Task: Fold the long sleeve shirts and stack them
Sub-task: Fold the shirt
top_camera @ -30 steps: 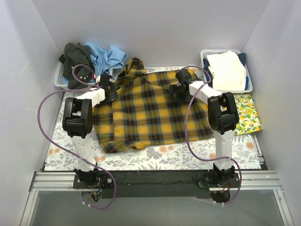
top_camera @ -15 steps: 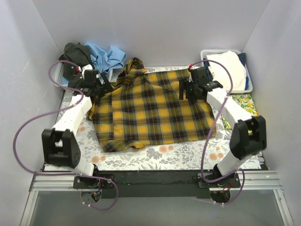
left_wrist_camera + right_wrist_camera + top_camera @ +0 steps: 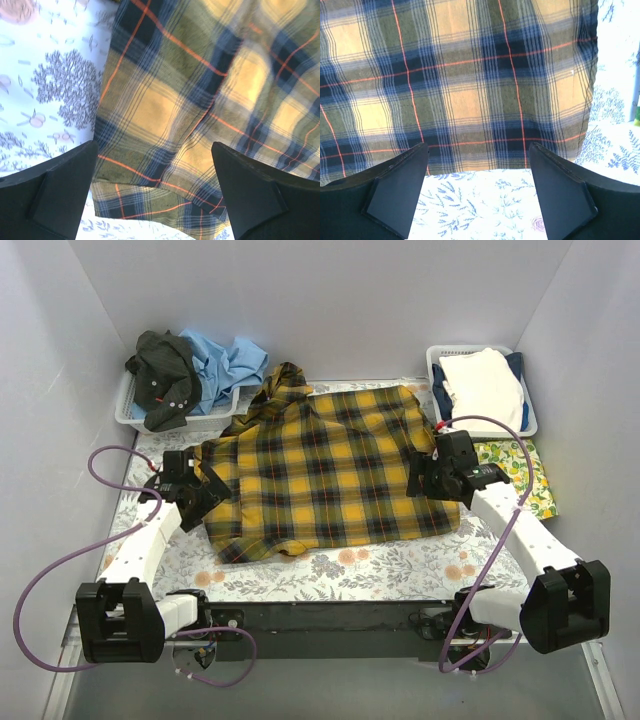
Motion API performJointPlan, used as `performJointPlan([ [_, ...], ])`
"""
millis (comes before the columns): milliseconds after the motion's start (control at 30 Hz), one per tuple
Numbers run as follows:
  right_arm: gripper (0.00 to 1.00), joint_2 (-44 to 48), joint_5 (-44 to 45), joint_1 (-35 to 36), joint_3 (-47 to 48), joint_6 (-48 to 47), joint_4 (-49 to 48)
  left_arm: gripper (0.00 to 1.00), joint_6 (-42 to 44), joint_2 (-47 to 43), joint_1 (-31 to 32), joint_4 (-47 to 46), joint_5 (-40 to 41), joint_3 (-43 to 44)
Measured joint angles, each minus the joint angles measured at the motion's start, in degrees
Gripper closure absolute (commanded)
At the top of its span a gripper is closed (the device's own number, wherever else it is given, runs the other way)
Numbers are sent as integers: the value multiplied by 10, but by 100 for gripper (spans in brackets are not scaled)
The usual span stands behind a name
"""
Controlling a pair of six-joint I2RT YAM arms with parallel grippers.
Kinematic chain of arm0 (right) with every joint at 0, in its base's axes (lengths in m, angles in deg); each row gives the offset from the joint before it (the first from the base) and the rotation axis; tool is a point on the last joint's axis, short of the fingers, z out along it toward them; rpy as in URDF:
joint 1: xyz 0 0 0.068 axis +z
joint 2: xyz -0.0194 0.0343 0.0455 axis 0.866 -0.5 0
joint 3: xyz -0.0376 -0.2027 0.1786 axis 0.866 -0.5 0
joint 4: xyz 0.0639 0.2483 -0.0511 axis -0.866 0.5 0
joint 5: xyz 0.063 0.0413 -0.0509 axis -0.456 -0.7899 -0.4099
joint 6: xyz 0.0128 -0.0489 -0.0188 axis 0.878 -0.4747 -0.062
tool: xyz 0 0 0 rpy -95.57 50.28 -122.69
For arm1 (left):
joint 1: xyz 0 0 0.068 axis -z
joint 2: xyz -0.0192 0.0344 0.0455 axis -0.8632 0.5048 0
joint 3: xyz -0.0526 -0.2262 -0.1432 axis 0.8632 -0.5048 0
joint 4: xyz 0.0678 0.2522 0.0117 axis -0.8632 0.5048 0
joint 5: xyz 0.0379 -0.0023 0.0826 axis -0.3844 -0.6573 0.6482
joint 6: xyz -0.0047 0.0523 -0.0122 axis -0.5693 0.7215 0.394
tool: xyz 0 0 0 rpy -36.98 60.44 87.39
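1. Both claws stand wide apart and empty. The left gripper [image 3: 155, 197] hangs over the left side of the yellow-and-black plaid shirt [image 3: 325, 475], and the right gripper [image 3: 480, 192] hangs over its right side.
2. That shirt lies spread flat in the middle of the table cover [image 3: 380, 565], with its collar toward the cover's left edge and its hem toward the right edge. More wait crumpled in the basket [image 3: 128, 418] at the far left corner (a dark shirt [image 3: 165, 365] and a light blue shirt [image 3: 230, 360]).
3. We judge the step in hand to be taking the two side edges for a fold inward.
4. To do it well, we lower each claw so one finger slides under the cloth edge and the other lands on top. We pinch only flannel, never the cover beneath.
5. On the left the cloth looks doubled near its edge (a sleeve, we think). We take all layers together, or the fold will likely come out lopsided.
6. We grip both sides at matching points along the shirt, lift just clear, and carry them evenly toward the middle.
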Motion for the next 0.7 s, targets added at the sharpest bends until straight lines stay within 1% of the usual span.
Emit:
performJointPlan([
  [100,10,6,-3,-4,-11,7,0,2,-21,5,0,9,-5,-9],
  [200,10,5,-10,-10,-24,14,2,2,-52,5,0,22,-8,-37],
  [333,10,2,-22,-23,-28,22,4,2,-82,6,0,42,-5,-44],
  [400,11,-4,-28,-30,-29,26,3,4,-101,8,0,43,-2,-45],
  [433,11,-7,-30,-31,-30,28,3,8,-111,10,0,42,-1,-47],
  [500,11,-11,-30,-35,-33,36,4,14,-126,12,0,35,0,-56],
  [533,11,-11,-30,-37,-36,39,3,22,-132,13,0,33,-1,-62],
  [600,12,-10,-29,-41,-44,48,2,30,-143,19,0,31,-2,-76],
  [633,12,-10,-29,-43,-49,53,1,40,-147,20,0,31,-1,-79],
  [700,13,-9,-28,-53,-69,66,-1,51,-155,21,0,35,0,-83],
])
